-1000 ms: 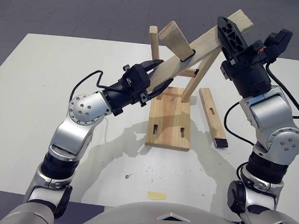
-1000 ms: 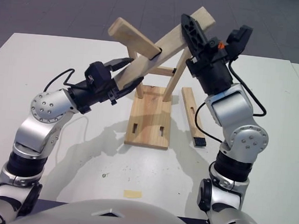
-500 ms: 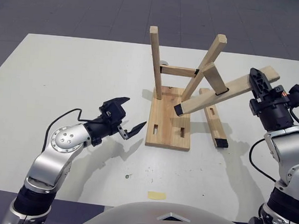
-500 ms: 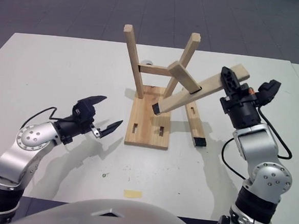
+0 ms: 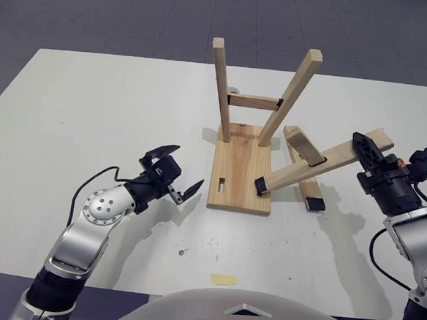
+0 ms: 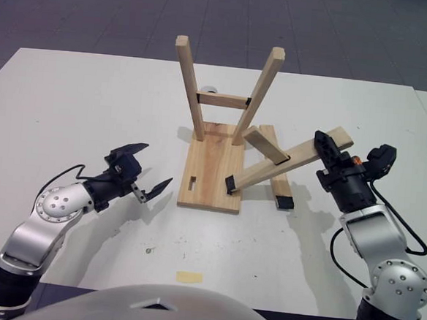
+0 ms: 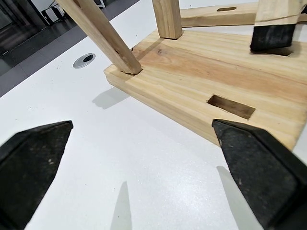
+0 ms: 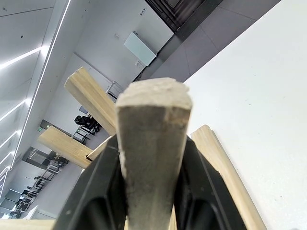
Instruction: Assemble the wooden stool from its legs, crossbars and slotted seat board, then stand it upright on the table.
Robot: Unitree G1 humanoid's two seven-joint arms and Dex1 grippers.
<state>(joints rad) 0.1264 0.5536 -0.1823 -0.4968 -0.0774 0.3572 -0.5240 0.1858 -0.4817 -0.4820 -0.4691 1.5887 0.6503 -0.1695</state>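
Holding a leg [image 5: 323, 162] pinched in the right end effector [image 5: 368, 152], foot end touching the seat's [image 5: 238, 169] near right corner, I'd guess to line up a slot. Left end effector [image 5: 188, 167] waits spread just left of the seat, probably to steady it.

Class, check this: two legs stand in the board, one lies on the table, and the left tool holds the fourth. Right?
No. The right tool holds the fourth leg, as the left eye view shows; the left tool is open.
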